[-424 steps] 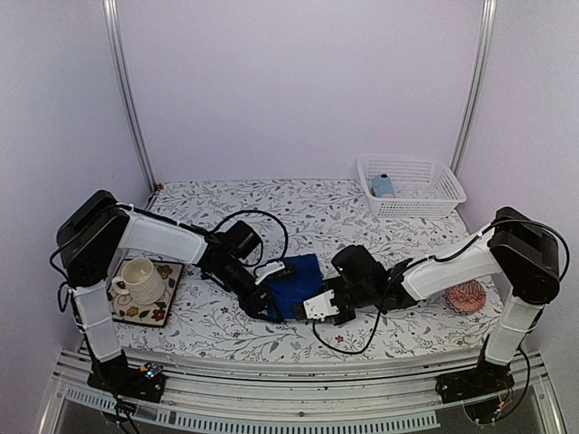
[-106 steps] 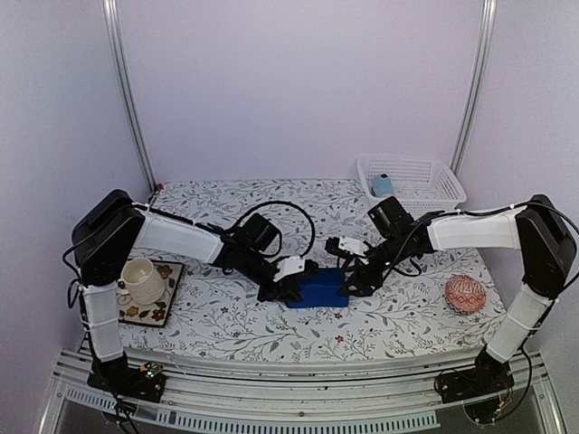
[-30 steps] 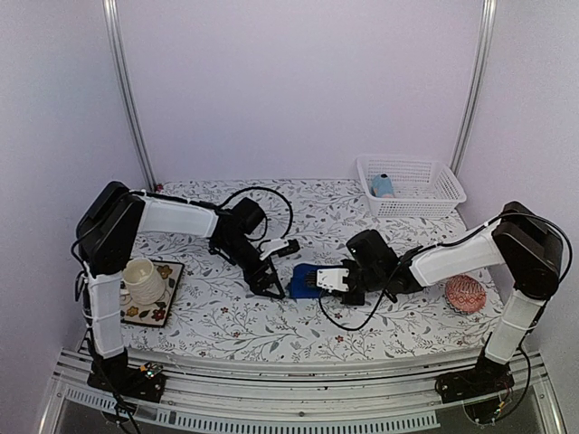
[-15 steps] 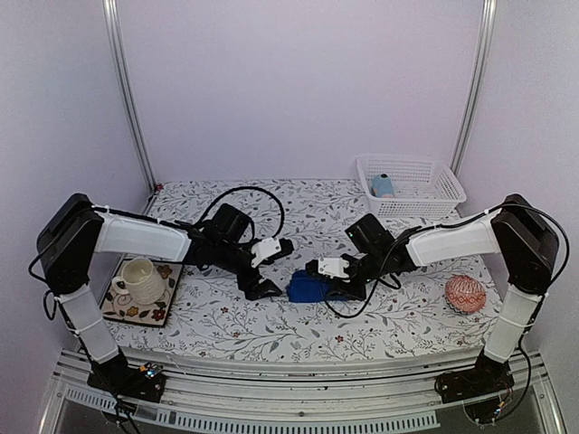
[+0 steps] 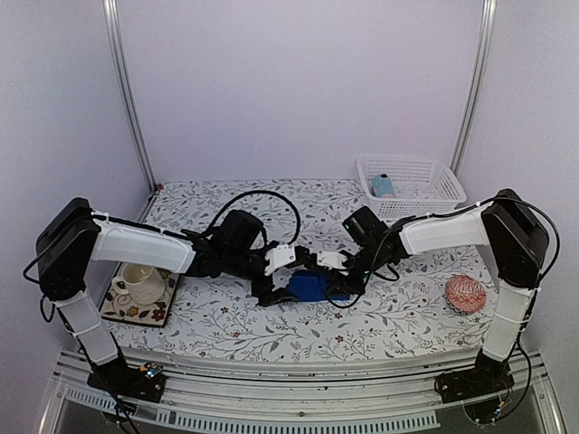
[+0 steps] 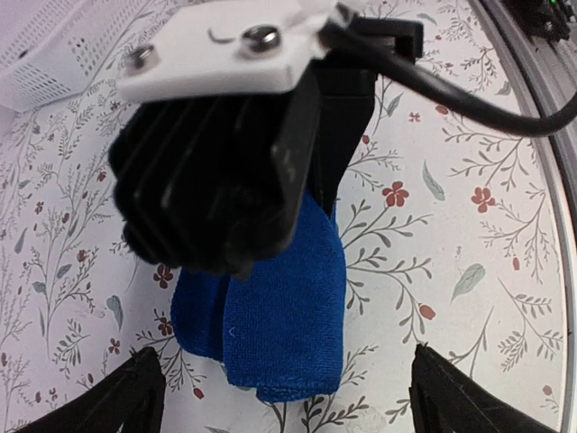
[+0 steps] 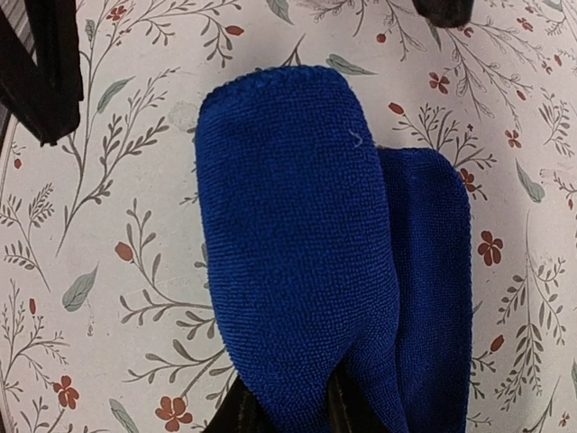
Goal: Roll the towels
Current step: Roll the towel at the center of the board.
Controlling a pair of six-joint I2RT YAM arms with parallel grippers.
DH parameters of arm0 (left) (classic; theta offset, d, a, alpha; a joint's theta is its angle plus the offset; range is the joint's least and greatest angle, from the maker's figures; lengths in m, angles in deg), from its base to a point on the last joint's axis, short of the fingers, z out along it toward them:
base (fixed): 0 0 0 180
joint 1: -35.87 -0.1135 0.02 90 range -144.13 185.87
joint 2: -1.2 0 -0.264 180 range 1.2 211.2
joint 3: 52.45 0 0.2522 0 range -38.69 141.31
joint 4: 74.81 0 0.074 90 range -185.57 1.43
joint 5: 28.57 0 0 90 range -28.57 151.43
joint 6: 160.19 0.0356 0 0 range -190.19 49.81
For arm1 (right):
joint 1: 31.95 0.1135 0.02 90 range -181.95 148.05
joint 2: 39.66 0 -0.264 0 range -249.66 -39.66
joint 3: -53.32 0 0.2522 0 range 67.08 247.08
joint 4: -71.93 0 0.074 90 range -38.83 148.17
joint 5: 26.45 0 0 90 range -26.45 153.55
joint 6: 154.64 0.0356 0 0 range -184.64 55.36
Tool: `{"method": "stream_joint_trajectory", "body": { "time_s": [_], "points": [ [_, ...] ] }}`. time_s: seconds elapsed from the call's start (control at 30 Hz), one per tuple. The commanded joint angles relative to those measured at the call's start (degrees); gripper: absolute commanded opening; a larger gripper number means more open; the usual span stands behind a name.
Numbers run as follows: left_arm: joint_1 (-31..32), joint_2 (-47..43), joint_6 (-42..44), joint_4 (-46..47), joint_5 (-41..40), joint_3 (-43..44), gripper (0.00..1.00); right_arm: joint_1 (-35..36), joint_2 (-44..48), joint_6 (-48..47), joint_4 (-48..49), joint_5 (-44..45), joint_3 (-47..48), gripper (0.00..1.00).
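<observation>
The royal-blue towel (image 5: 308, 287) lies as a short roll mid-table, one layer lapped beside the thicker roll (image 7: 297, 253). My right gripper (image 5: 336, 282) is shut on its right end; in the right wrist view the cloth wraps over the dark fingers (image 7: 242, 417). My left gripper (image 5: 276, 291) is open at the roll's left end. In the left wrist view its fingertips (image 6: 135, 397) stand wide on both sides of the towel (image 6: 270, 307) without touching it. The light-blue towel (image 5: 382, 185) sits rolled in the white basket (image 5: 425, 194).
A pink-red patterned ball (image 5: 466, 294) rests at the right near my right arm's base. A white cup (image 5: 136, 278) stands on a patterned tile (image 5: 161, 303) at the left. The basket is at the back right. A floral cloth covers the table.
My left gripper has slid right up to the roll's left end, still open. My right arm has swung farther back while keeping its grip on the towel.
</observation>
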Motion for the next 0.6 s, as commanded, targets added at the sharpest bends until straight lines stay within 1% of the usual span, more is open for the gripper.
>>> {"method": "stream_joint_trajectory", "body": {
  "time_s": [0.0,0.07,0.17,0.43,0.57],
  "points": [
    [1.46,1.58,1.42,2.19,-0.41,1.44,0.93,-0.89,-4.46,1.04,-7.01,-3.35,1.62,0.22],
    [1.7,1.91,1.67,2.24,-0.28,1.47,0.91,-1.44,-5.34,0.96,-7.81,-4.33,2.7,0.22],
    [1.83,2.58,1.85,2.37,0.04,1.17,0.85,-2.08,-6.48,0.88,-8.57,-5.22,3.87,0.22],
    [2.05,5.66,2.47,2.2,-0.79,2.6,0.84,-2.53,-8.49,0.95,-9.5,-6.49,4.53,0.23],
    [2.17,7.56,2.49,1.59,-0.53,4.2,0.79,-2.7,-8.93,1.04,-9.6,-6.99,4.55,0.23]
  ]
}}
